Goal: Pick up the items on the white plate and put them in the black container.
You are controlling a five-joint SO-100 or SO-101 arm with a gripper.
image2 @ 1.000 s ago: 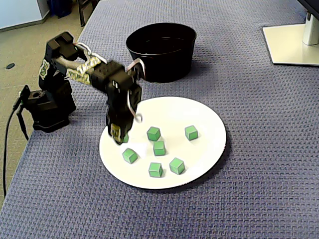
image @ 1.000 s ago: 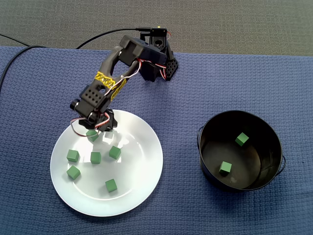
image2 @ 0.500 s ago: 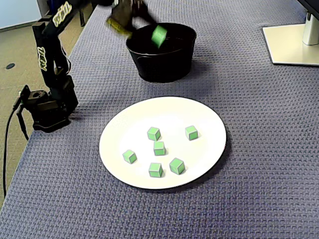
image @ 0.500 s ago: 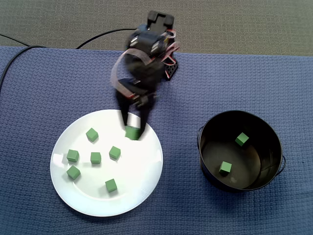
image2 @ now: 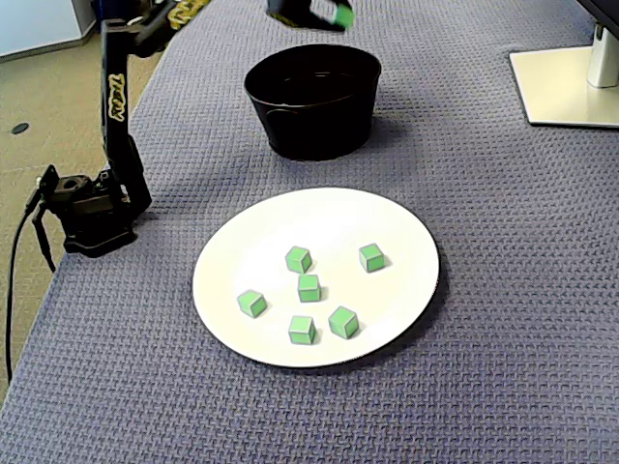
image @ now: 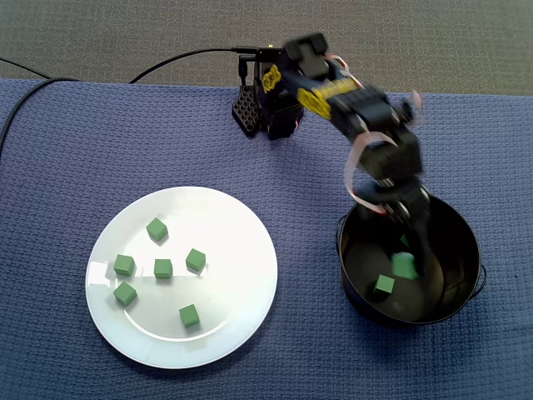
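Six cubes (image: 163, 268) remain on the plate (image: 233, 250). The gripper (image: 410, 260), jaws closed on a seventh cube (image: 404, 267), has swung from the plate's edge to above the container (image: 450, 229).

This looks like an office or lab corner serving as a robot test bench. A blue waffle-weave cloth (image: 67, 150) covers the worktop. A pale flat foot with a post, like a monitor stand (image2: 566, 87), sits at one corner, and short-pile carpet (image: 125, 33) lies beyond the edge. A small servo arm (image2: 116, 87) with a trailing cable (image: 200, 54) works staged props (identical green cubes (image2: 309, 287) on a white plate (image2: 406, 222), one more pinched in the tool (image2: 336, 15)).
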